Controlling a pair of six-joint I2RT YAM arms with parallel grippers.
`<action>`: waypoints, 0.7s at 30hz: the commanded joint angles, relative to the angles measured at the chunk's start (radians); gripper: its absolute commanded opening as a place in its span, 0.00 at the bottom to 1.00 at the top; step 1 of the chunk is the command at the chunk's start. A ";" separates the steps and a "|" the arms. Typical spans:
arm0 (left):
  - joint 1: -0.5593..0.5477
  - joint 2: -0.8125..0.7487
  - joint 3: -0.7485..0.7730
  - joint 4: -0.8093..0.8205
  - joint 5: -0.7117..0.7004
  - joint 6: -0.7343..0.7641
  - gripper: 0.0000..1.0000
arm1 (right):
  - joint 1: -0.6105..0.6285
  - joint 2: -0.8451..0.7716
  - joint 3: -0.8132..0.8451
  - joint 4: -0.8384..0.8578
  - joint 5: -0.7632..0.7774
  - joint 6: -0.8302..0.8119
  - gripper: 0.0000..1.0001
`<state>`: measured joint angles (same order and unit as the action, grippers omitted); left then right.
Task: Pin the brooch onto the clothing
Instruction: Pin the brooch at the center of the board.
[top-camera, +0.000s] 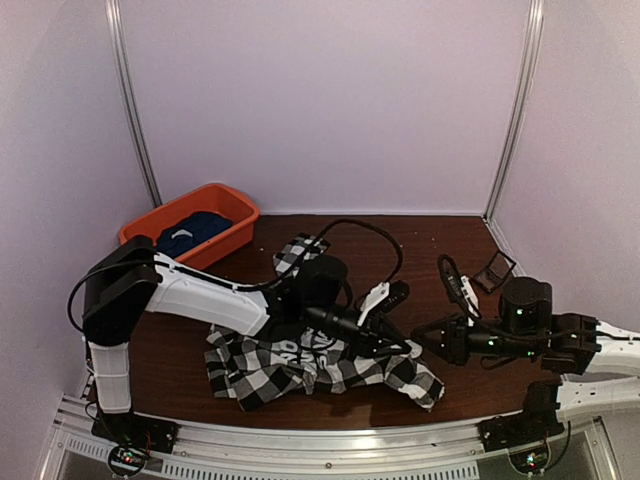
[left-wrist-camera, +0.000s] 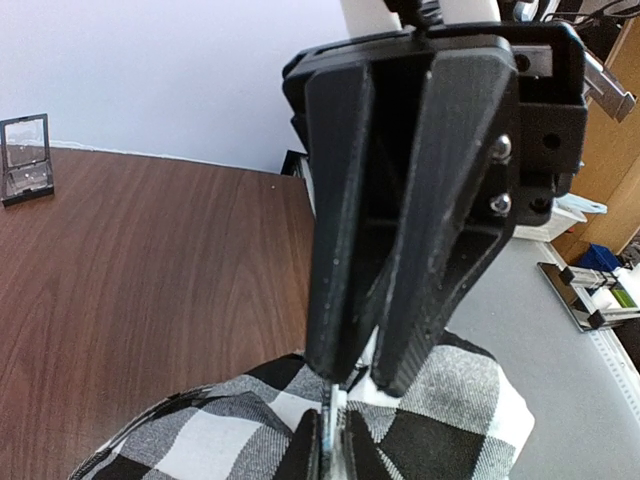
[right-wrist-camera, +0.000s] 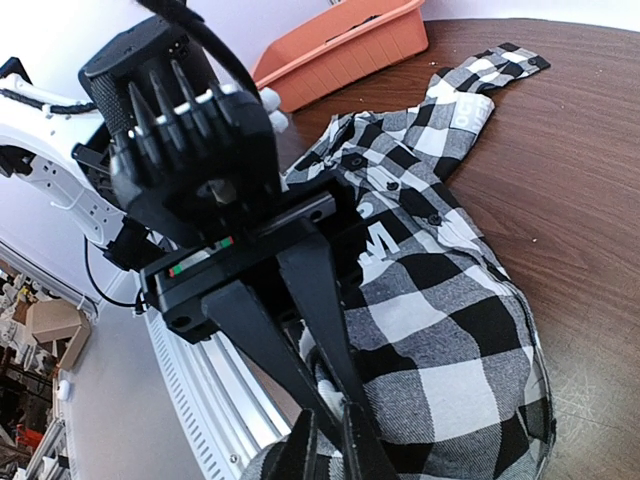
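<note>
Your left gripper (right-wrist-camera: 338, 395) is pinched closed over the clothing (top-camera: 262, 372) at lower centre, likely steadying it for pinning; whether the right gripper (left-wrist-camera: 352, 375) grips anything, you cannot tell.

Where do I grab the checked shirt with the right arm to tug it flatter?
Pinch the rumpled corner of the checked shirt at its near right end, coming in low from the right: the fabric looks bunched up there, clear of the left gripper.

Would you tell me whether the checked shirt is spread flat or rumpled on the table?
Rumpled: the checked shirt lies bunched in folds on the table, with one sleeve trailing toward the back.
</note>
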<state>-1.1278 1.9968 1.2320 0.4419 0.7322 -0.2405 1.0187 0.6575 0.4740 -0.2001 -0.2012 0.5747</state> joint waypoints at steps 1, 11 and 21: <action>-0.004 0.006 0.003 0.026 -0.001 0.014 0.00 | 0.003 0.008 0.028 0.016 -0.007 -0.011 0.14; -0.004 0.006 0.001 0.035 0.019 0.014 0.00 | 0.003 -0.052 0.019 -0.088 0.025 -0.041 0.24; -0.004 0.005 0.004 0.035 0.026 0.010 0.00 | 0.003 -0.009 -0.015 -0.055 -0.023 -0.047 0.23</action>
<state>-1.1278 1.9972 1.2320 0.4423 0.7380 -0.2405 1.0187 0.6193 0.4759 -0.2558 -0.2066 0.5461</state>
